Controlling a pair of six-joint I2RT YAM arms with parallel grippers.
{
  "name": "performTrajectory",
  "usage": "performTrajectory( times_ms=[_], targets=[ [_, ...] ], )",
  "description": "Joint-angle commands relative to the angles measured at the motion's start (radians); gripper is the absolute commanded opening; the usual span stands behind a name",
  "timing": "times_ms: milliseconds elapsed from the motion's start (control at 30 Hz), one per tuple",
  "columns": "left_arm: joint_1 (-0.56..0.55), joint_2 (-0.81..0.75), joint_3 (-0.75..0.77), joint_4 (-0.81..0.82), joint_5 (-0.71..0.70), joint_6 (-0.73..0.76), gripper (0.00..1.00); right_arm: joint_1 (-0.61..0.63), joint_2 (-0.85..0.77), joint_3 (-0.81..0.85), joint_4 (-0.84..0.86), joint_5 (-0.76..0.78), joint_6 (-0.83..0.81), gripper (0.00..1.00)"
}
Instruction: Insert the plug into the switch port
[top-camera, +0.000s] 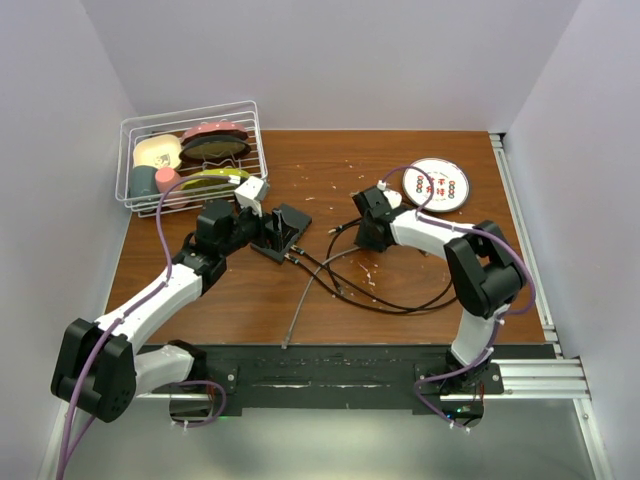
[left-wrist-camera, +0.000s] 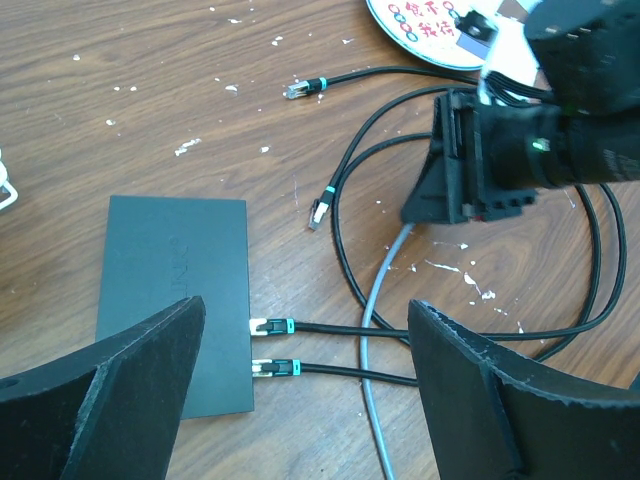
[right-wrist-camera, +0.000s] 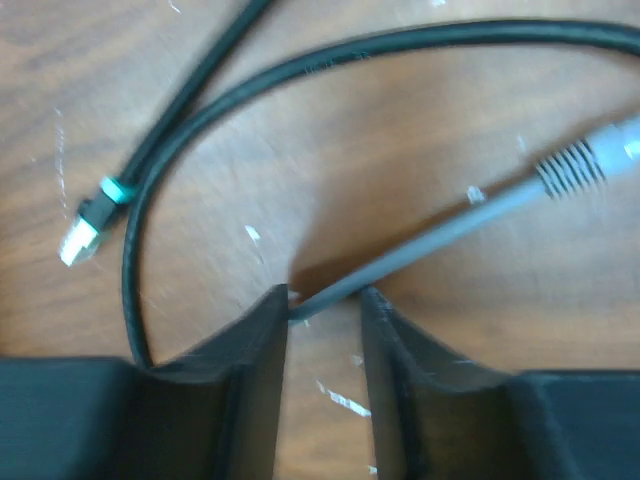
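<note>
Between the slightly parted fingers of the right end effector (right-wrist-camera: 322, 310) a grey cable (right-wrist-camera: 430, 240) is seen.
Its plug (right-wrist-camera: 600, 150) is laid beyond the tips; the switch port (left-wrist-camera: 248, 265) is seen beneath the widely spread left end effector (left-wrist-camera: 308, 308).

Black switch box (left-wrist-camera: 175, 290); grey cable (right-wrist-camera: 430, 241); black cables (left-wrist-camera: 340, 329) banded teal, perhaps green.

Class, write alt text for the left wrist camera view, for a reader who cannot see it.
A flat black switch box lies on a wooden table with two black cables plugged into one edge, seen between the open fingers of the left gripper. Beyond it, the right gripper points down at a grey cable, with two loose plugs nearby.
</note>
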Motion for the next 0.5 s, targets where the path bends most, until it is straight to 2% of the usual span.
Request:
performTrajectory(
  times_ms=[0,33,200,300,467],
  targets=[
    [-0.001,-0.022,0.022,0.012,-0.007,0.028,0.87,-0.007,0.124,0.026,-0.021,0.039,-0.018,0.19],
    [-0.001,-0.029,0.019,0.013,-0.01,0.028,0.87,-0.005,0.135,0.028,-0.025,0.041,-0.024,0.0],
    [-0.001,-0.029,0.016,0.012,-0.014,0.032,0.87,-0.007,0.164,0.023,-0.014,0.05,-0.053,0.0],
    [-0.001,-0.027,0.009,0.021,-0.014,0.032,0.87,-0.007,0.12,0.014,-0.007,0.073,-0.066,0.0],
    [-0.001,-0.024,0.011,0.021,-0.014,0.031,0.87,-0.005,-0.095,0.022,-0.013,0.176,-0.128,0.0]
  ],
)
